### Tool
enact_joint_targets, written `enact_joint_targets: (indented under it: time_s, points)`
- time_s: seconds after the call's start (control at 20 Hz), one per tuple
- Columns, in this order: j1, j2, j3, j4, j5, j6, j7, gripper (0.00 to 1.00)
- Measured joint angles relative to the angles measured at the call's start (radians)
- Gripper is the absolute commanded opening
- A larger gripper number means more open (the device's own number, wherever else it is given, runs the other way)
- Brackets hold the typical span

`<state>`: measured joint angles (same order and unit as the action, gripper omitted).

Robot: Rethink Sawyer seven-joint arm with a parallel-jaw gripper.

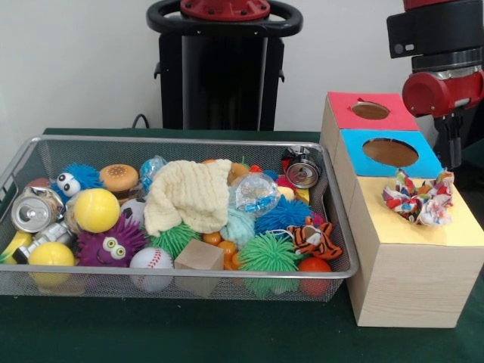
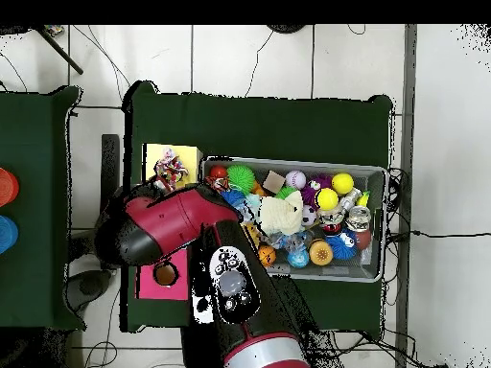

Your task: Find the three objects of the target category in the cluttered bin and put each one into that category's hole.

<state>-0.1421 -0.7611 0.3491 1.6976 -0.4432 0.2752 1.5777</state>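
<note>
The wire mesh bin [image 1: 336, 227] stands on the green table, full of toys; it also shows in the overhead view [image 2: 376, 172]. One crumpled multicoloured cloth [image 1: 418, 198] lies on the yellow top of the wooden box [image 1: 408, 280], free of the gripper. The overhead view shows it too [image 2: 171, 165]. No other multicoloured cloth shows in the bin. My gripper [image 1: 454, 147] hangs just above and behind the cloth, at the blue section's right edge. In the overhead view the arm hides it. The blue hole [image 1: 389, 152] and the red hole [image 1: 370, 110] are open.
In the bin lie a cream waffle cloth [image 1: 189, 193], a clear crinkly ball [image 1: 255, 193], a yellow ball [image 1: 97, 209], a baseball [image 1: 150, 259], a wooden block [image 1: 199, 257], a tiger toy [image 1: 314, 238] and cans [image 1: 35, 210]. The pedestal [image 1: 223, 68] stands behind.
</note>
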Motion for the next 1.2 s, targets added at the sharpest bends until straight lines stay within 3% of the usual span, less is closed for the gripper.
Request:
enact_joint_targets:
  time_s: [1.2]
  points:
    - [0.008, 0.018, -0.083, 0.0, 0.094, -0.056, 0.0, 0.0]
